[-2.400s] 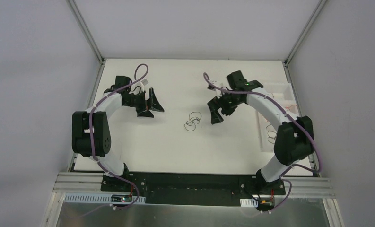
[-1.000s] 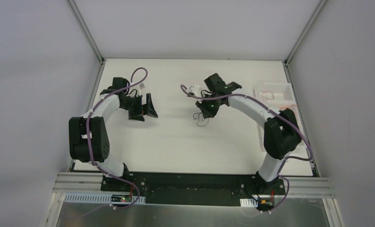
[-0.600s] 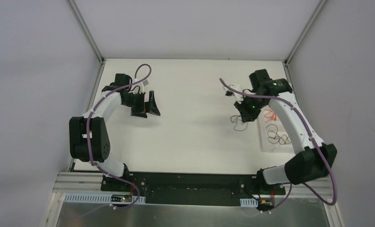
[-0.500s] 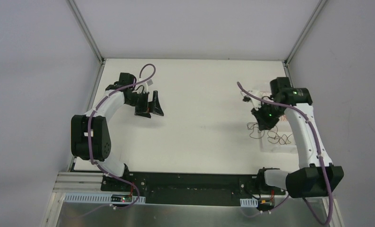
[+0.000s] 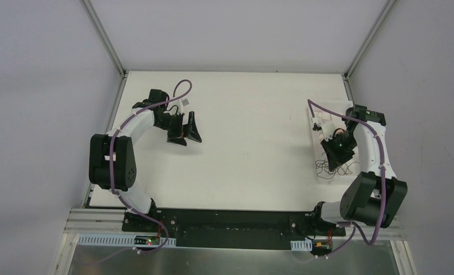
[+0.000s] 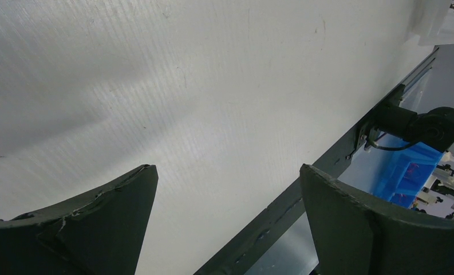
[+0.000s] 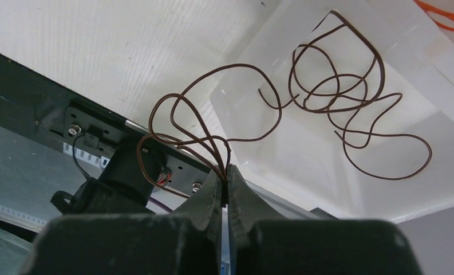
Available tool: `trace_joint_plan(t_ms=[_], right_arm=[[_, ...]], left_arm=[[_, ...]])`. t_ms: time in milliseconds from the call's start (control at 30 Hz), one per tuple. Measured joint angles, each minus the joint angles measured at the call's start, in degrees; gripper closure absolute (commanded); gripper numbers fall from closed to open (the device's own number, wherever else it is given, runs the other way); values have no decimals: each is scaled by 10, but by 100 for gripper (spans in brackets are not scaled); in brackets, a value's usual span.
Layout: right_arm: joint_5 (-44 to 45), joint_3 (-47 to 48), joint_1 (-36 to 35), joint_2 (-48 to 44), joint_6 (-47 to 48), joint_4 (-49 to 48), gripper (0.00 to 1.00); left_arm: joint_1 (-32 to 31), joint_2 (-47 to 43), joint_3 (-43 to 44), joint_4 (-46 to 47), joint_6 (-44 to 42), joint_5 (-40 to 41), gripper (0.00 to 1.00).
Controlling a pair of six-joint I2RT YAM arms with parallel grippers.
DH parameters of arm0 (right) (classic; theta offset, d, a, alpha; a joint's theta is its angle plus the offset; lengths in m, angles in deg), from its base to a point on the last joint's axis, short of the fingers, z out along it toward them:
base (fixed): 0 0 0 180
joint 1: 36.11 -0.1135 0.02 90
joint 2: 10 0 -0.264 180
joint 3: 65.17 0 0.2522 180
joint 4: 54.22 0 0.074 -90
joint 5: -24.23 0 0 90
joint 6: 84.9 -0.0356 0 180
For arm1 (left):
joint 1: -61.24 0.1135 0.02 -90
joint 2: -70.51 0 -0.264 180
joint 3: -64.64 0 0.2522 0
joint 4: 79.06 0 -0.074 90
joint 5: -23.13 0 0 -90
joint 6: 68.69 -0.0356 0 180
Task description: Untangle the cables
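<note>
Our right gripper (image 7: 225,172) is clamped on one brown cable (image 7: 241,65), its loops dangling over the tray (image 7: 304,172) corner. We reckon this is so it drops beside the loose cable (image 7: 379,135) there, apart from the orange cables (image 7: 445,14). Our left gripper (image 6: 227,169) hangs open above the table (image 6: 213,86), unneeded.

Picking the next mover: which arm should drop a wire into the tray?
Right. The right fingers hold a dark wire at the clear tray; the left fingers are open, empty, far across the table.
</note>
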Motion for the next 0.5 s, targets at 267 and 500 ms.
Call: trace_joint_plan(t_ms=[267, 500], right_arm=[[49, -26, 35, 61, -17, -92, 100], [116, -65, 87, 69, -17, -179, 98]], left_arm=[[4, -10, -10, -10, 0, 4, 1], [9, -10, -12, -13, -1, 11, 1]])
